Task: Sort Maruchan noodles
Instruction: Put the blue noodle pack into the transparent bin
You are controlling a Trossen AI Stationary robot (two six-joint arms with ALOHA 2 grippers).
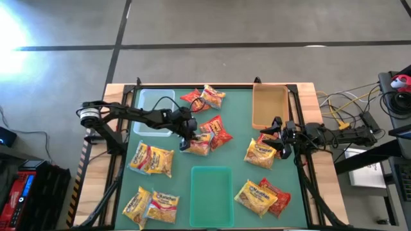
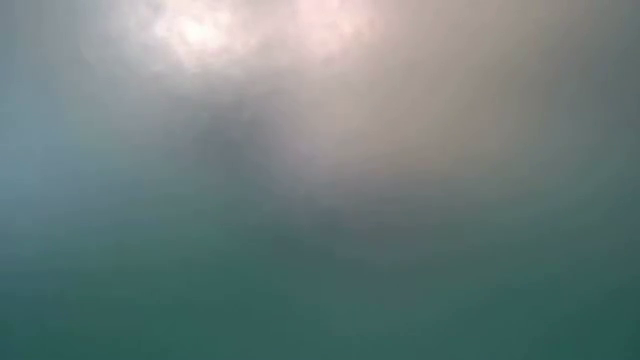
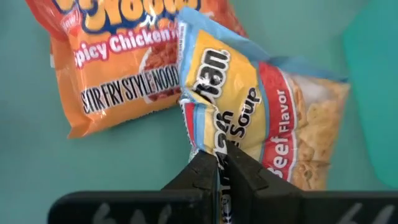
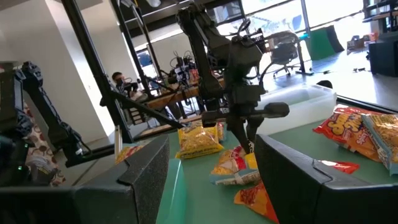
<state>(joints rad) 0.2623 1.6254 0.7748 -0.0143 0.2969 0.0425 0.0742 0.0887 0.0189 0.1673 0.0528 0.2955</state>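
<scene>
Left pincer (image 3: 217, 163) clamped, right pincer (image 4: 211, 168) agape

From my remote station, the low view is a teal-grey blur; the orange Spicy Chicken packet (image 3: 124, 62) is cropped.

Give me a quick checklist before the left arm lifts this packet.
1. Left pincer shut on the yellow crinkly plastic beef packet: ok.
2. Grip depth: only the packet's edge is pinched: not ok.
3. Orange crinkly spicy chicken packet free of the grip: ok, though it touches the beef packet.
4. Right pincer open, waiting near the tan rectangular tray: ok.
5. Low view usable: not ok.
</scene>
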